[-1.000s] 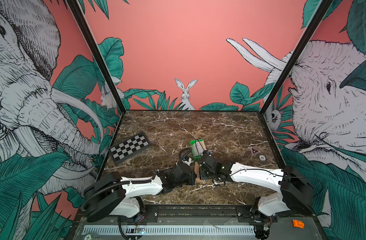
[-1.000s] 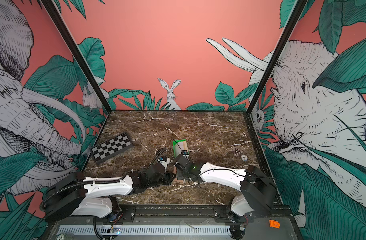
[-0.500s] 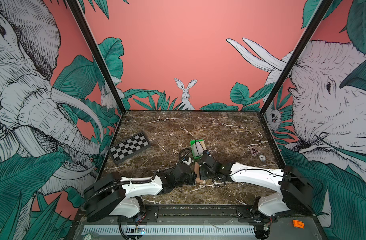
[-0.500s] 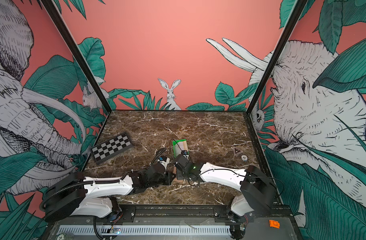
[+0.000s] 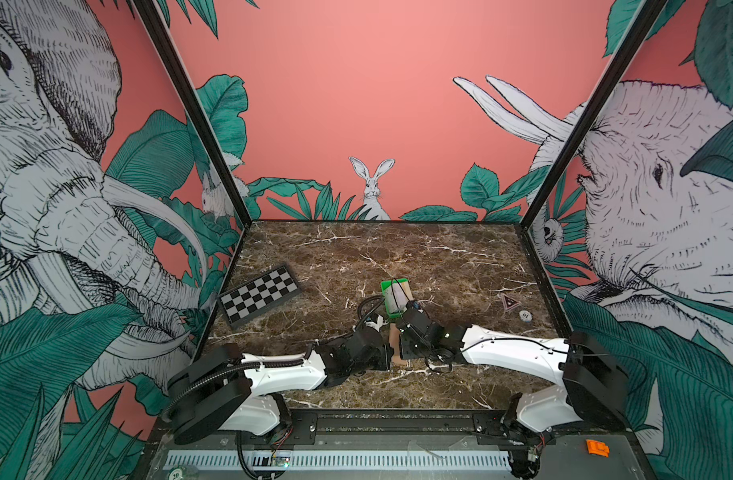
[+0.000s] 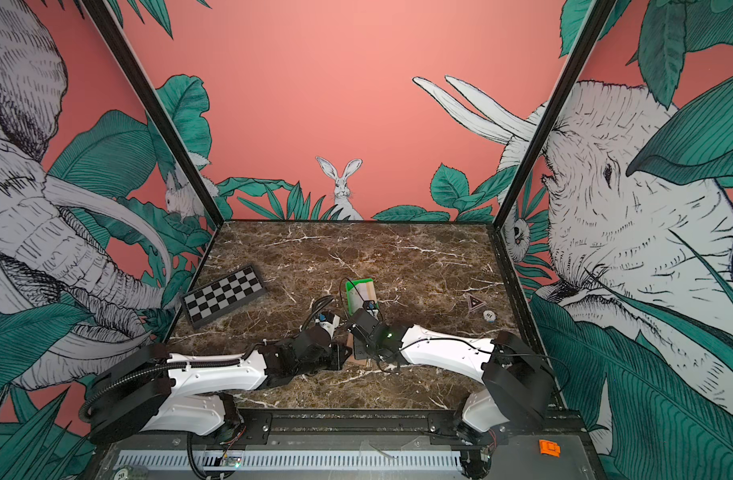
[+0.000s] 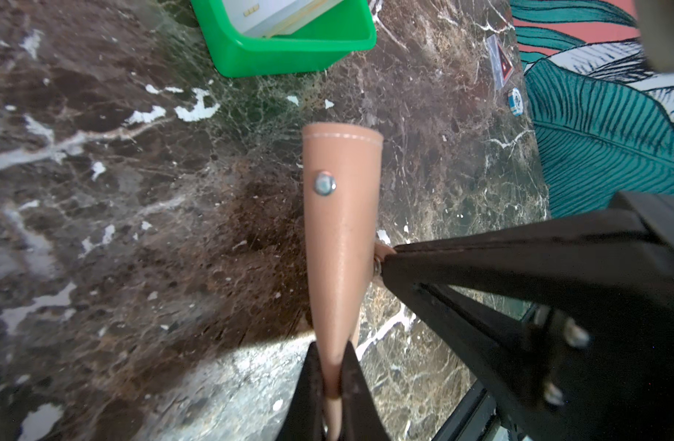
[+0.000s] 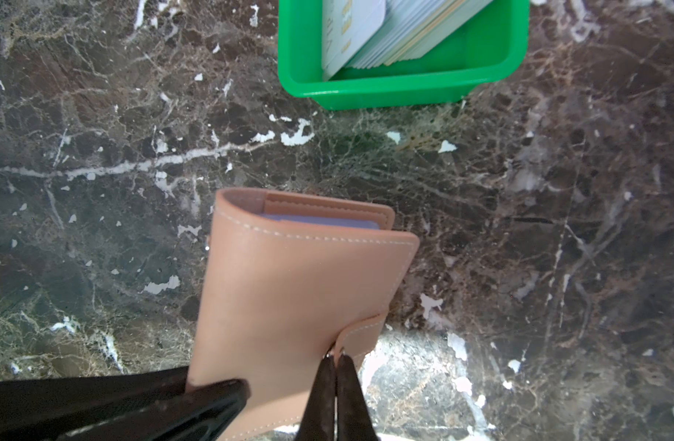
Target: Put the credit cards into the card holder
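Observation:
The tan card holder (image 8: 289,290) is held between my two grippers low over the marble, near the front middle in both top views (image 5: 395,341) (image 6: 349,343). It is folded, with bluish sleeves showing at its far end. My left gripper (image 7: 333,349) is shut on the holder's spine side, seen edge-on with a snap stud (image 7: 325,186). My right gripper (image 8: 336,357) is shut on the holder's strap (image 8: 360,334). The credit cards (image 8: 366,34) stand stacked in a green tray (image 8: 385,91) just beyond the holder (image 5: 398,297).
A folded checkerboard (image 5: 260,295) lies at the left. A small triangle-marked packet (image 5: 509,302) and a round poker chip (image 5: 524,316) sit near the right wall. The table's front edge lies close behind both arms.

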